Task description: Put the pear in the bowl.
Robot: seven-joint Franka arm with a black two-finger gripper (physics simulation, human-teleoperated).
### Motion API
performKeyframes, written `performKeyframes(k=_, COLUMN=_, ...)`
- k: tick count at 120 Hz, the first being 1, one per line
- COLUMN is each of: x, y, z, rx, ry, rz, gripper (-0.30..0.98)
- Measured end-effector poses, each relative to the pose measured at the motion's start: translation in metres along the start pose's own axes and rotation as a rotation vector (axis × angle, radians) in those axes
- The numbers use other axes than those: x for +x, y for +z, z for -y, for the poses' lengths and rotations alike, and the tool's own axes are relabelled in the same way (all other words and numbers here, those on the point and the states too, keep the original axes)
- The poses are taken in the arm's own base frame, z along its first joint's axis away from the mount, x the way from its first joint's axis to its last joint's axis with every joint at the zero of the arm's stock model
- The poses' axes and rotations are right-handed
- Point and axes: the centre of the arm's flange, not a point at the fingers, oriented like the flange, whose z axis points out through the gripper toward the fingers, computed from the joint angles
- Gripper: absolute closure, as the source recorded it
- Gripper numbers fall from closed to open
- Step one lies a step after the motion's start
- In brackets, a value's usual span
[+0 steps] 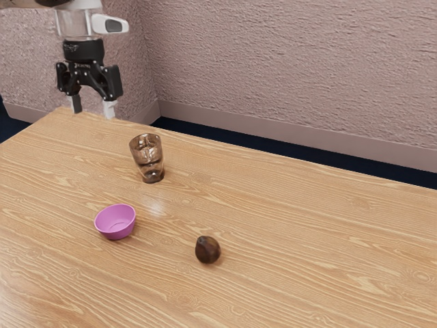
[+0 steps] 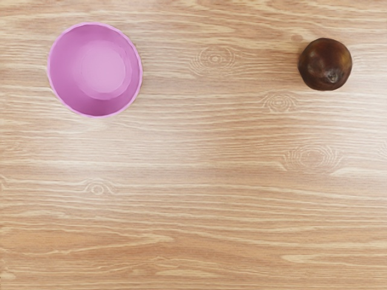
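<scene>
Brown pear (image 1: 207,250) on a wooden bench (image 1: 307,225), well in from the edge facing the wall, apart from a pink bowl (image 1: 116,225). The gripper (image 1: 93,107) hangs above, wide open.

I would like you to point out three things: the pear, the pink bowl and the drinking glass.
Pear (image 2: 325,64): wrist view, middle of its dark skin.
Pink bowl (image 2: 95,69): wrist view, inside surface.
Glass (image 1: 149,161): exterior view, middle of its side wall.
</scene>
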Motion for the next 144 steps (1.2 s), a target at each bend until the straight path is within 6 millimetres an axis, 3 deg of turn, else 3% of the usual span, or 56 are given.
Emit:
performKeyframes(k=10, x=0.010, y=-0.002, z=0.017, rx=-0.002, ry=-0.026, rz=-0.077, gripper=0.02)
performKeyframes(k=16, x=0.019, y=0.009, z=0.026, rx=-0.003, ry=-0.042, rz=-0.096, gripper=0.02)
performKeyframes(k=25, x=0.039, y=0.048, z=0.033, rx=-0.003, ry=-0.060, rz=-0.091, gripper=0.02)
performKeyframes(k=32, x=0.059, y=0.084, z=0.026, rx=0.003, ry=-0.059, rz=-0.088, gripper=0.02)
performKeyframes(k=38, x=0.081, y=0.111, z=-0.002, rx=0.018, ry=-0.023, rz=-0.095, gripper=0.02)
performKeyframes(k=48, x=0.105, y=0.150, z=-0.099, rx=0.058, ry=0.101, rz=-0.115, gripper=0.02)
performKeyframes(k=53, x=0.112, y=0.167, z=-0.131, rx=0.070, ry=0.127, rz=-0.127, gripper=0.02)
performKeyframes(k=64, x=0.124, y=0.202, z=-0.160, rx=0.080, ry=0.105, rz=-0.131, gripper=0.02)
performKeyframes(k=78, x=0.116, y=0.246, z=-0.186, rx=0.084, ry=0.052, rz=-0.122, gripper=0.02)
performKeyframes(k=93, x=0.110, y=0.282, z=-0.198, rx=0.073, ry=-0.026, rz=-0.156, gripper=0.02)
performKeyframes(k=144, x=0.112, y=0.337, z=-0.194, rx=0.046, ry=-0.270, rz=-0.211, gripper=0.02)
